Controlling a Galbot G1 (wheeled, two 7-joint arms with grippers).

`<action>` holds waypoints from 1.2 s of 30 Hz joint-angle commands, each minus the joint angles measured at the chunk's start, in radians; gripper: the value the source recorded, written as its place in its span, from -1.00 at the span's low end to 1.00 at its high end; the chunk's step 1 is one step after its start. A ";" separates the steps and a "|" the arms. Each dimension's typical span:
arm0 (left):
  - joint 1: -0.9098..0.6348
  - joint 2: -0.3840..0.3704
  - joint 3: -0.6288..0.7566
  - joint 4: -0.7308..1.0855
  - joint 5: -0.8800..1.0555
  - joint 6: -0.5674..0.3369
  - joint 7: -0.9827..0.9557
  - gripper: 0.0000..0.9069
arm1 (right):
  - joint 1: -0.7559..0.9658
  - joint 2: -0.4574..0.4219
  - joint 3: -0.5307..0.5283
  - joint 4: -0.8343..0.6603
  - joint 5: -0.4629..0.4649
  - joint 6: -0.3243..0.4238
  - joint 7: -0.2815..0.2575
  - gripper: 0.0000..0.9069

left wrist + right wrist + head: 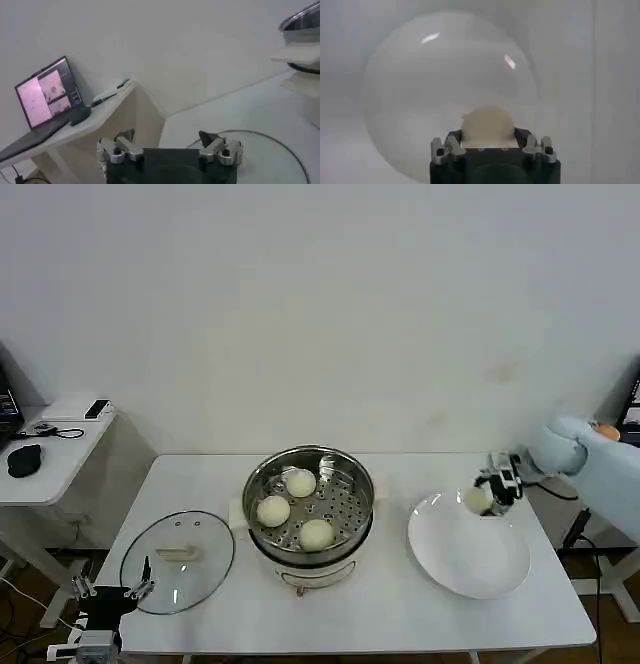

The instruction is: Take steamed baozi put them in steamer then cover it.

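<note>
The shiny steel steamer [358, 476] stands mid-table on a cream base, with three cream-white baozi [300, 482] [273, 510] [317, 534] on its perforated tray. A fourth baozi [477, 499] [488, 126] hangs just above the back edge of the white plate [480, 564] [420, 85], and my right gripper [490, 492] [488, 139] is shut on it. The glass lid [200, 569] [280, 150] with its cream handle lies flat on the table's left side. Off the near left corner of the table, beside the lid, my left gripper [115, 591] [170, 145] is parked open and holds nothing.
A small side desk [50, 454] [75, 127] stands to the left with a laptop [47, 95] and a mouse [22, 459] on it. A white wall runs behind the table. Bare tabletop lies between steamer and plate.
</note>
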 commanded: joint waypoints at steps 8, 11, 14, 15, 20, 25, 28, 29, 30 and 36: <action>-0.011 0.001 0.000 0.010 -0.003 -0.001 0.001 1.00 | 0.492 0.333 -0.350 0.100 0.406 -0.195 0.089 0.58; -0.013 0.000 -0.001 0.012 -0.002 -0.001 0.000 1.00 | 0.499 0.413 -0.357 0.088 0.474 -0.250 0.127 0.58; -0.017 -0.002 -0.002 0.013 -0.002 -0.002 -0.002 1.00 | 0.487 0.507 -0.366 0.067 0.548 -0.294 0.175 0.60; -0.017 -0.003 -0.002 0.013 -0.002 -0.002 -0.002 1.00 | 0.480 0.532 -0.368 0.063 0.577 -0.313 0.195 0.60; -0.016 -0.004 -0.010 0.010 -0.002 -0.003 -0.002 1.00 | 0.426 0.611 -0.355 0.059 0.690 -0.402 0.289 0.60; -0.015 -0.005 -0.019 0.009 -0.005 -0.003 -0.002 1.00 | 0.368 0.651 -0.352 0.024 0.688 -0.451 0.336 0.60; -0.014 -0.007 -0.019 0.009 -0.005 -0.004 -0.003 1.00 | 0.326 0.644 -0.346 0.020 0.661 -0.466 0.343 0.60; -0.014 -0.007 -0.019 0.009 -0.005 -0.004 -0.003 1.00 | 0.317 0.638 -0.349 0.022 0.649 -0.466 0.341 0.60; -0.013 -0.007 -0.018 0.009 -0.004 -0.004 -0.003 1.00 | 0.305 0.632 -0.352 0.023 0.644 -0.467 0.341 0.60; -0.015 -0.006 -0.017 0.013 -0.004 -0.004 -0.003 1.00 | 0.254 0.598 -0.346 0.015 0.594 -0.467 0.340 0.60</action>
